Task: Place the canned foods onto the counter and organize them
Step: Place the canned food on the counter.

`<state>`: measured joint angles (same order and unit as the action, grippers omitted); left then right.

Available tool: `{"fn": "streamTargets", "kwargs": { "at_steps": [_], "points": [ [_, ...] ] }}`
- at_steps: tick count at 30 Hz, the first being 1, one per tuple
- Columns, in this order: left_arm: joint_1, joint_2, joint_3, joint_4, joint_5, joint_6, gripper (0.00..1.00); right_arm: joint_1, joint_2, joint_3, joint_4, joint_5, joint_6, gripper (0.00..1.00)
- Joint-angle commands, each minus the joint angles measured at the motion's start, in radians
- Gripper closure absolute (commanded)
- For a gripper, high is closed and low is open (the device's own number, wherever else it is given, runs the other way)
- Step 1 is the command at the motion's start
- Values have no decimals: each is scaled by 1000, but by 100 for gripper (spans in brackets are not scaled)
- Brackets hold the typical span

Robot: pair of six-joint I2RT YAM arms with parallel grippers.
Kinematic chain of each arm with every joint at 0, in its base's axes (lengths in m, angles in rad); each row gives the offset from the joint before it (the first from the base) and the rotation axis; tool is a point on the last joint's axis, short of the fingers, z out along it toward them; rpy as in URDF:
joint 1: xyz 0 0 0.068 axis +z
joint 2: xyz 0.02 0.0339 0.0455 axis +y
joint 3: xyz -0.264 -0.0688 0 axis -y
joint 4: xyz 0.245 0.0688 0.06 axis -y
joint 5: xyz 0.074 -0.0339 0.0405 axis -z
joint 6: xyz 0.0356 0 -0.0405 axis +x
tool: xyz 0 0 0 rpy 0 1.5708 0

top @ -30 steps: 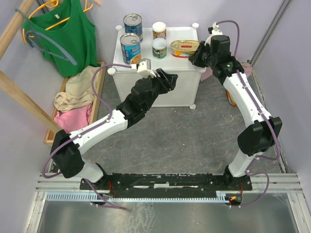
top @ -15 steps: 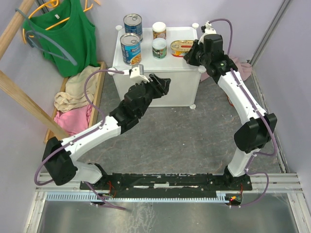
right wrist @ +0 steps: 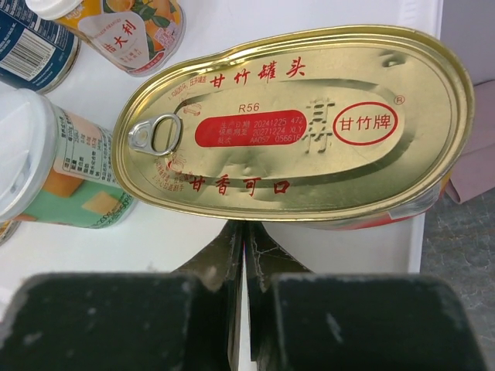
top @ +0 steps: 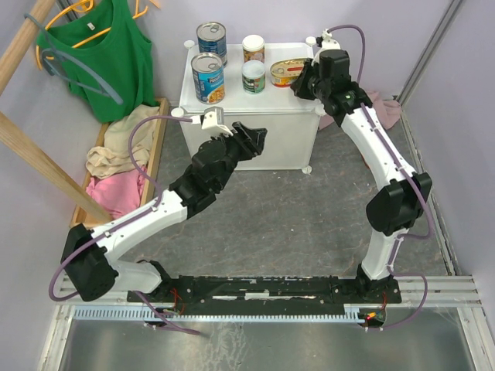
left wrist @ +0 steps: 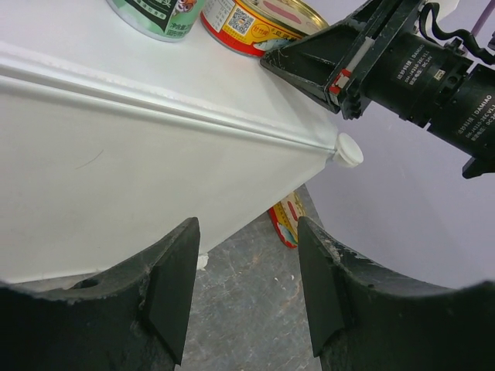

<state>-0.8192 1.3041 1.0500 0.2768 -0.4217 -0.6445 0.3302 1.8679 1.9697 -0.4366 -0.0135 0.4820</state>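
My right fingers (right wrist: 228, 267) were shut, tips at the near long side of the oval gold tin (right wrist: 294, 124), which lay flat on the counter (right wrist: 340, 247) just ahead; contact unclear. I judged any nudge should go low, mid-side and slow, to avoid yawing it into the white-topped can (right wrist: 46, 170) left of the tips. My left fingers (left wrist: 174, 286) were part-open, empty.

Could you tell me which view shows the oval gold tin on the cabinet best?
The right wrist view: the oval gold tin fills it, lid print readable. Top external shows it small; left wrist catches only its edge.
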Motion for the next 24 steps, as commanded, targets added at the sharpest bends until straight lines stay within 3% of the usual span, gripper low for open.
{"fn": "streamTargets", "kwargs": {
  "at_steps": [1,24],
  "points": [
    [5,-35,-11,67,-42,48,40,5,23,64,42,-2,-8,93],
    [5,-71,-47,75,-53,62,41,61,73,143,19,43,-38,95]
  ]
}}
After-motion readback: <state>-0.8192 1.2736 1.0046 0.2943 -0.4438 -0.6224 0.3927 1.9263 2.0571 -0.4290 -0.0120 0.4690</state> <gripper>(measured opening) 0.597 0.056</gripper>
